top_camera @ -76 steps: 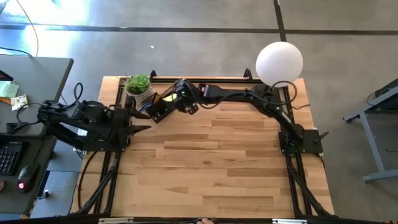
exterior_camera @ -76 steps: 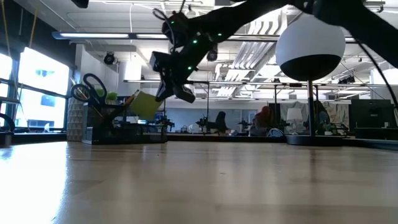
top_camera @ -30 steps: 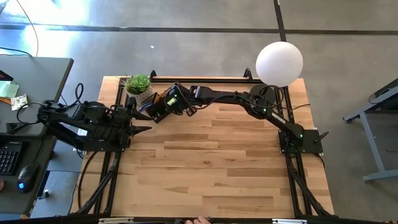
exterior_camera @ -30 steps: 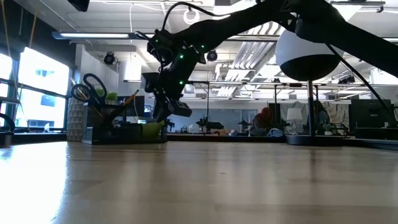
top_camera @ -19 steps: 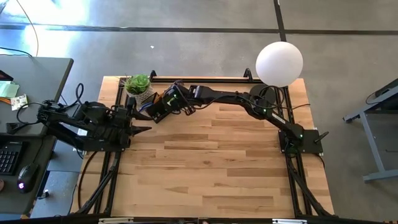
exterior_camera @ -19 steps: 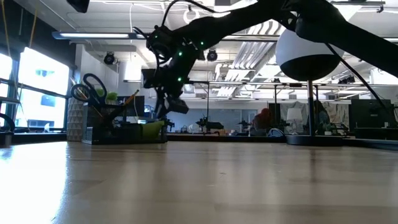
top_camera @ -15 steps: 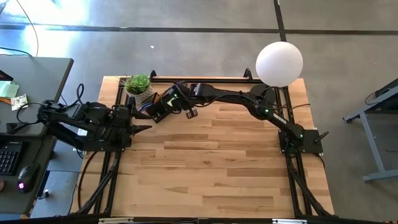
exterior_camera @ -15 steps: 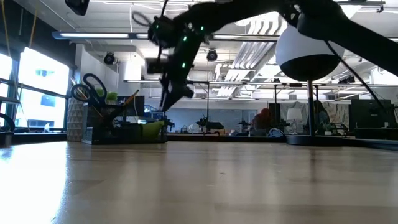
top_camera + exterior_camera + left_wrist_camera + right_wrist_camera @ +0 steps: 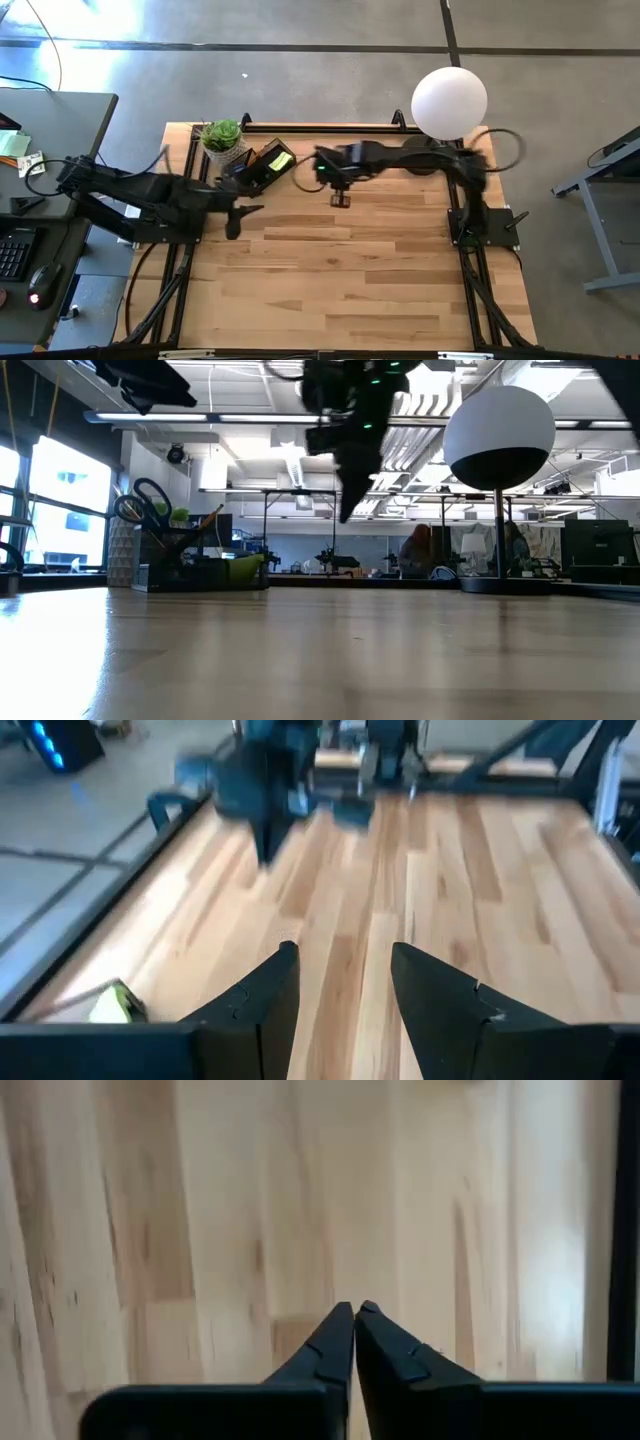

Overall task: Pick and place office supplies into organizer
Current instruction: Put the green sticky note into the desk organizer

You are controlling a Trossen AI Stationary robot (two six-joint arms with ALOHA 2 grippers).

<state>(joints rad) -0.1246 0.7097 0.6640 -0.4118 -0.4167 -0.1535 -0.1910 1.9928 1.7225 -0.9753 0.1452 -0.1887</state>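
Low view, nearest first: the table [image 9: 330,660] runs bare from the front edge back toward the organizer [image 9: 190,572], and I see no loose piece on the boards on this side of it. Up above that bare stretch, well apart from the organizer on the lamp's side, hangs the right gripper [image 9: 355,1310], its two fingers pinched tip to tip with nothing between them. The left gripper [image 9: 343,951] sits just beside the organizer on its other flank, fingers partly open and empty, pointing out across the wood. At the back stands the organizer itself, with the office supplies in it: the scissors [image 9: 143,500] poke their blue loops out of the top and the yellow-green sticky-note pad [image 9: 243,567] rests in the end compartment nearest the right gripper. The small plant [image 9: 222,133] is right behind the organizer, and the white globe lamp [image 9: 500,435] is well beyond it along the back edge. To my eye the filling looks about finished, so the step in hand is drawing the empty right arm clear. Done well, that means carrying the gripper high enough to miss the scissors handles, swinging away from the organizer rather than over it, minding the lamp stem on the way, and keeping the left arm from crossing the same space.
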